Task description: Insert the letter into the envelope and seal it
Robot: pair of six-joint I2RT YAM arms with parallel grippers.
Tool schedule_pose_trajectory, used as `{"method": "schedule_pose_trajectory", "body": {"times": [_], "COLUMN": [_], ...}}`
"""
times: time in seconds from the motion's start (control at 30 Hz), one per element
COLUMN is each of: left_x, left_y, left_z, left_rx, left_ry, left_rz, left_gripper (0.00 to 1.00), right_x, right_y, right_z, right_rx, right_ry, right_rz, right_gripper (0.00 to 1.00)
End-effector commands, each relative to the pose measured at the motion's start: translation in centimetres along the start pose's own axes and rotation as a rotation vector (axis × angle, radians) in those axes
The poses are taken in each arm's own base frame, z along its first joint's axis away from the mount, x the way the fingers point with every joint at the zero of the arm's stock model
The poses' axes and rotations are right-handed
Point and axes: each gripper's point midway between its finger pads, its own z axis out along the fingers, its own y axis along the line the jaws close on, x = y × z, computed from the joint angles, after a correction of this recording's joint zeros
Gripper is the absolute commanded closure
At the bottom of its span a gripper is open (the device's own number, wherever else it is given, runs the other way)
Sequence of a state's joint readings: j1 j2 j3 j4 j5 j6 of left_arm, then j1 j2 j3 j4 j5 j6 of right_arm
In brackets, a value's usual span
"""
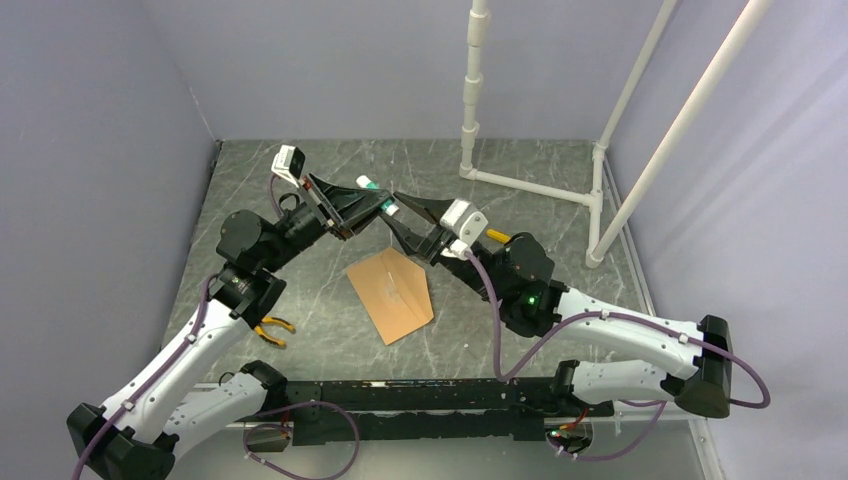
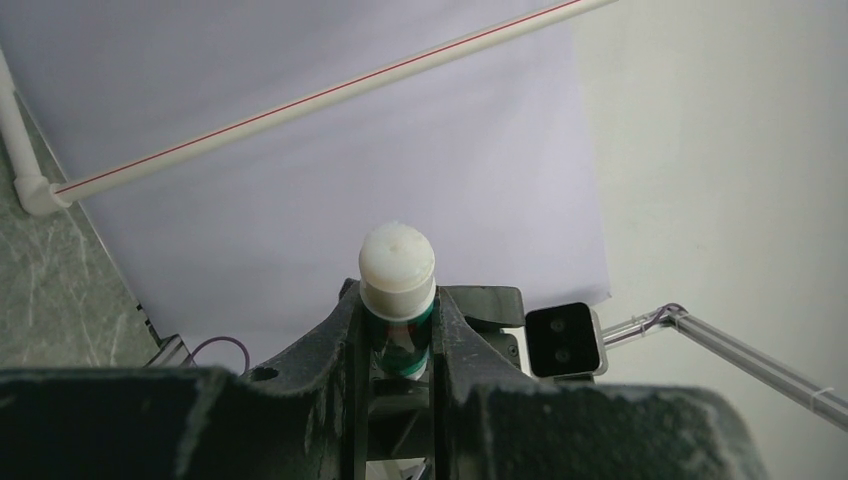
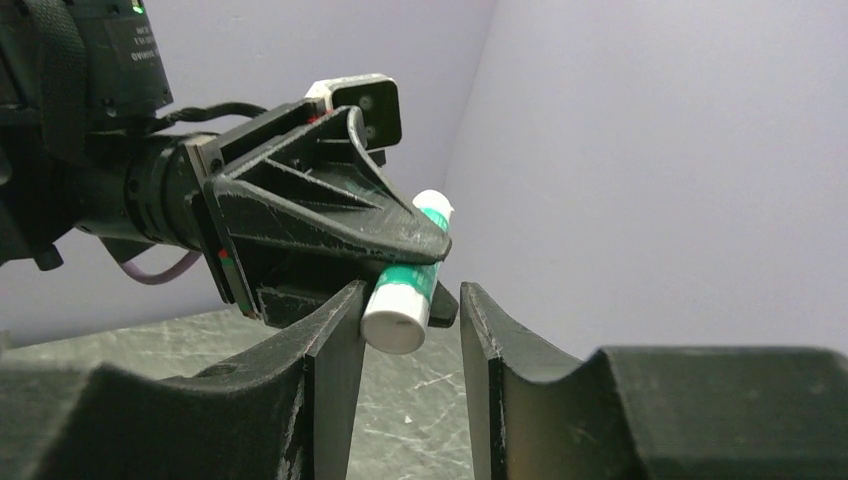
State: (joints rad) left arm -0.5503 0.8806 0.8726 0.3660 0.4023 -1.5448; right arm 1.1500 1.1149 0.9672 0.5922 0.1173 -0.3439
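Note:
The brown envelope point(image 1: 392, 293) lies flat on the grey marble table point(image 1: 300, 180), between the two arms, with its pointed flap showing. The pale letter does not show in any view. My left gripper point(image 1: 383, 205) point(image 2: 398, 325) is raised above the table and shut on a green-and-white glue stick point(image 2: 398, 275) point(image 3: 408, 290). My right gripper point(image 1: 402, 218) point(image 3: 410, 305) is open and meets the left one head-on. Its fingers stand either side of the stick's white end, the left finger almost touching it.
A white pipe frame point(image 1: 530, 185) stands at the back right. A tool with orange handles point(image 1: 272, 328) lies near the left arm. Purple walls close in the table on the left, back and right.

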Motion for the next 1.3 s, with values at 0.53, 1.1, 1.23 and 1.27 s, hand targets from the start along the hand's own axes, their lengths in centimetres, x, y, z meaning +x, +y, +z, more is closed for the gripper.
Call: {"method": "schedule_pose_trajectory", "body": {"times": [0.53, 1.1, 1.23, 1.27], "left_x": [0.6, 0.9, 1.3, 1.3], "left_y": [-1.8, -0.7, -0.8, -0.8], "left_z": [-0.1, -0.3, -0.3, -0.3], "left_rx": [0.036, -0.054, -0.059, -0.064], "left_ry": [0.042, 0.074, 0.102, 0.105], "left_rz": [0.097, 0.178, 0.188, 0.194], "left_gripper": [0.73, 0.22, 0.15, 0.14], "right_x": [-1.9, -1.2, -0.7, -0.5], "right_y": [-2.1, -0.6, -0.4, -0.3], "right_z": [0.8, -3.0, -3.0, -2.9], "right_rx": [0.088, -0.018, -0.03, -0.038], "right_ry": [-0.024, 0.039, 0.063, 0.07], "right_rz": [-0.008, 0.033, 0.021, 0.02], "right_gripper": [1.0, 1.0, 1.0, 1.0]}}
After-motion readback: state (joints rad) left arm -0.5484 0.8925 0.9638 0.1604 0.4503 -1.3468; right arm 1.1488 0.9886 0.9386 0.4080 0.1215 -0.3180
